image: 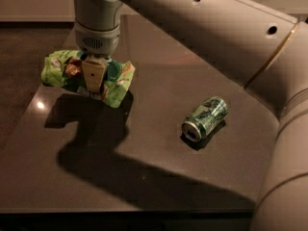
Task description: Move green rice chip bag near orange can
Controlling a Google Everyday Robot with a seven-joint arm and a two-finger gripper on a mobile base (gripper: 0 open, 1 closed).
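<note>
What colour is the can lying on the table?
The can is green and leafy-patterned, silver-topped, in the camera view. The pincer grips the green bag at upper left.

A dark, glossy tabletop [159,177] filled most of the view. On it, toward three o'clock from its middle, a green leafy-patterned can [206,117] lay on its side. Its silver top faced seven o'clock and its base pointed to one o'clock, with a thin shadow just under it on the five o'clock side. A small glint of light [41,105] sat near the nine o'clock edge. The tool [94,88] hung at ten o'clock, well apart from that can. Dark floor [19,52] showed beyond the tabletop at nine o'clock.
</note>
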